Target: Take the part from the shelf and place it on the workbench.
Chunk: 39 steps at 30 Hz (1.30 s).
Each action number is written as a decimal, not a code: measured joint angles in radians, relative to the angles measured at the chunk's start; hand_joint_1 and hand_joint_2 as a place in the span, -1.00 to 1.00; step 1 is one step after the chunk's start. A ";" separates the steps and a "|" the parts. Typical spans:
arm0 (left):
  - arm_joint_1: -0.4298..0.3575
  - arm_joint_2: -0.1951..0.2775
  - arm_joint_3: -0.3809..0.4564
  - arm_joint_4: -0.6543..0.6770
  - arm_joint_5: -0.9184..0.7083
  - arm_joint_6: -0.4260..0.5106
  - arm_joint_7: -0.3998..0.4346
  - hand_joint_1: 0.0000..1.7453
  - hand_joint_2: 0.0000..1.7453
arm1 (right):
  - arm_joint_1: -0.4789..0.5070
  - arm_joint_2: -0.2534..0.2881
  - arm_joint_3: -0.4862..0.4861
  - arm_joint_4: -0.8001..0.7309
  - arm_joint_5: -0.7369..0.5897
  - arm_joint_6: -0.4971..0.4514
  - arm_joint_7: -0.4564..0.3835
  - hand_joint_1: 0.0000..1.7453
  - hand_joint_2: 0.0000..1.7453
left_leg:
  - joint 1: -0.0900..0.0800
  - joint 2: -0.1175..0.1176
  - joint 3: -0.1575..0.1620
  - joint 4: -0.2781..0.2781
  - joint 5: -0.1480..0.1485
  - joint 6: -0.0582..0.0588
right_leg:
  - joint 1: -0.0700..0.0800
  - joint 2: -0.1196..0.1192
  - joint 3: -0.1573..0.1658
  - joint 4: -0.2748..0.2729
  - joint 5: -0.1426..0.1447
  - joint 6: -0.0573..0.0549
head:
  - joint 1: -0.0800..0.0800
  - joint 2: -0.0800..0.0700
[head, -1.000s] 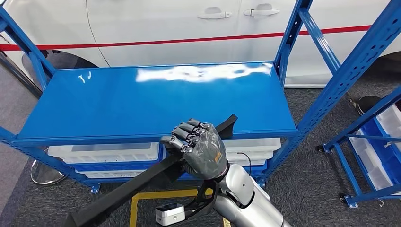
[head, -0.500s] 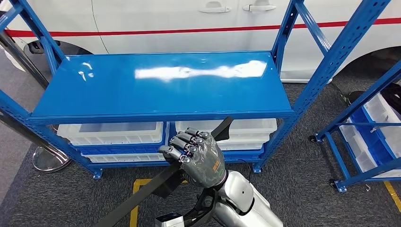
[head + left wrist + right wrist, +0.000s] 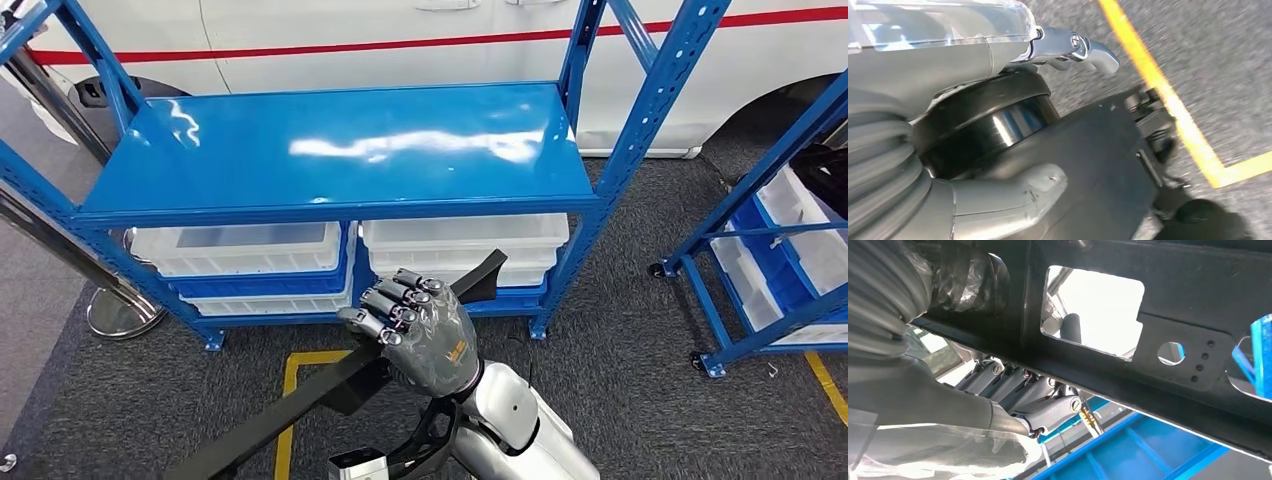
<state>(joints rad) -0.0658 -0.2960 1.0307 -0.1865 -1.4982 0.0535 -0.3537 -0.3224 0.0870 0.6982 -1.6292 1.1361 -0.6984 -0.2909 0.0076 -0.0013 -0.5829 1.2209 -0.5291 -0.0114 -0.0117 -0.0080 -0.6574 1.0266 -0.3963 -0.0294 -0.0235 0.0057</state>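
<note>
Part in hand, counter yet to appear

Right hand is clenched around the long black part, gripping it near one end while the rest slants down and away toward the robot's left, clear of the blue shelf. The shelf board lies bare and glossy, white bins sitting on the level beneath it, a white car parked behind. From the right wrist, the part runs as a flat black bracket with a square cut-out and small round holes, fingers wrapped under it.

The carry is the job here, by the look of it. With so much length overhanging the grip, the sound play is a firm hold, slow turns, and the far end kept away from the shelf uprights.

The part's lower end runs out of the head view. No counter is visible to aim for. As for the left hand, a grey thumb lies against dark housing; it is open and holds nothing.
</note>
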 joint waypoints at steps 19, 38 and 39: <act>0.007 -0.005 -0.008 0.000 0.005 -0.003 -0.018 -1.00 1.00 | -0.006 -0.011 -0.001 0.002 0.021 0.000 0.034 1.00 1.00 | -0.016 0.010 -0.012 -0.229 0.124 0.045 | 0.023 0.007 0.143 -0.022 -0.097 0.002 | 0.001 0.000; 0.008 0.005 -0.025 0.000 -0.029 -0.015 0.007 -1.00 1.00 | 0.019 -0.010 -0.012 0.002 0.035 0.000 0.008 1.00 1.00 | 0.013 -0.002 0.082 -0.219 0.026 0.021 | -0.015 -0.003 -0.038 0.025 0.005 0.055 | 0.001 0.000; 0.007 0.005 -0.026 0.000 -0.030 -0.013 0.006 -1.00 1.00 | 0.022 -0.010 -0.013 0.002 0.033 0.000 0.005 1.00 1.00 | 0.012 0.000 0.069 -0.220 0.039 0.034 | -0.016 -0.002 -0.052 0.064 -0.042 0.057 | 0.001 0.000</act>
<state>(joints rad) -0.0587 -0.2914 1.0048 -0.1869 -1.5278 0.0409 -0.3482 -0.3001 0.0766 0.6848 -1.6274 1.1688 -0.6985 -0.2859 0.0199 -0.0009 -0.5139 1.0013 -0.4899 0.0221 -0.0276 -0.0100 -0.7091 1.0903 -0.4383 0.0278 -0.0222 0.0057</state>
